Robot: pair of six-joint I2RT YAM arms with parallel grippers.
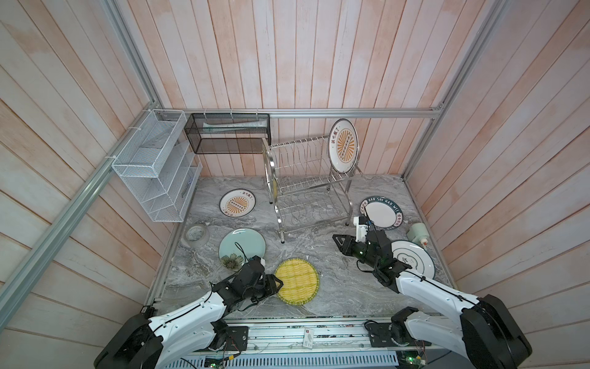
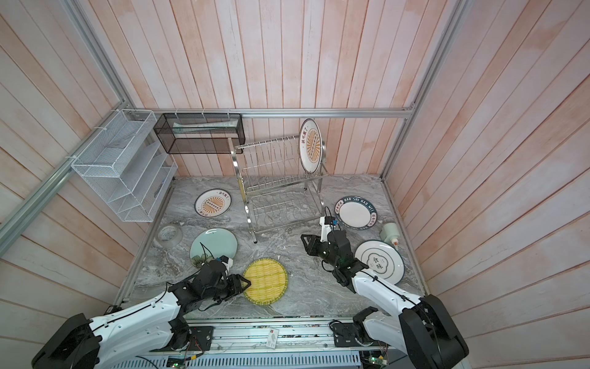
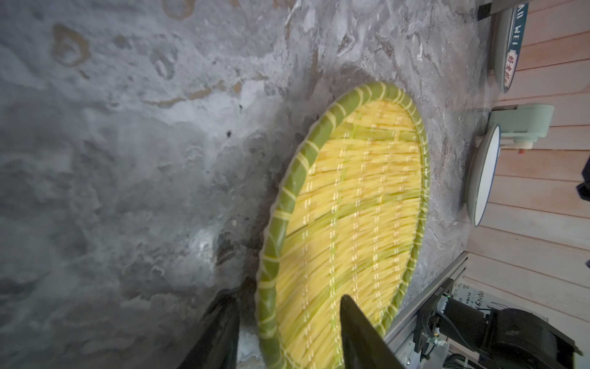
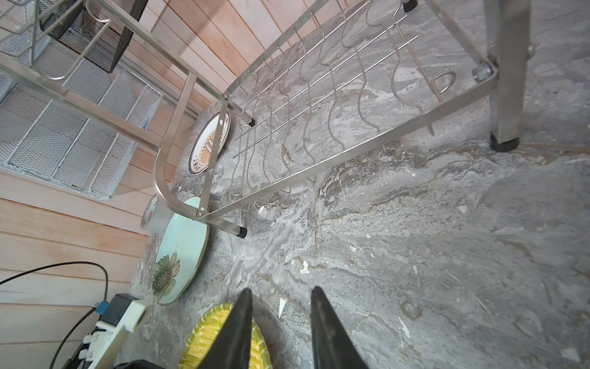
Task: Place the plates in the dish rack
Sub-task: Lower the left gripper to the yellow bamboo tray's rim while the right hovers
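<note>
Yellow plate (image 1: pixel 297 282): lies flat on the desk (image 1: pixel 322 255) near the front edge, well apart from the rack (image 1: pixel 306 185).
Left gripper (image 1: pixel 278 284): my jaws stand partly apart and straddle the plate's rim, one on the desk side and one over the woven face. Nothing is clamped yet.
Right gripper (image 1: pixel 336 239): a narrow gap with nothing in it, hanging over bare desk in front of the rack.
Rack load: one sunburst plate (image 1: pixel 343 147) stands upright at the right end of the top tier. The other five plates lie on the desk.
Risk, grip: the outer jaw may ride on the desk instead of getting under the rim, so closing could push the plate away.
Risk, lift: holding only the rim, the plate could swing or slip out as I raise it.
Risk, slotting: a tilted plate could catch the prongs or knock the one already standing there.
Risk, arms: the right gripper is close to my likely path to the rack.
</note>
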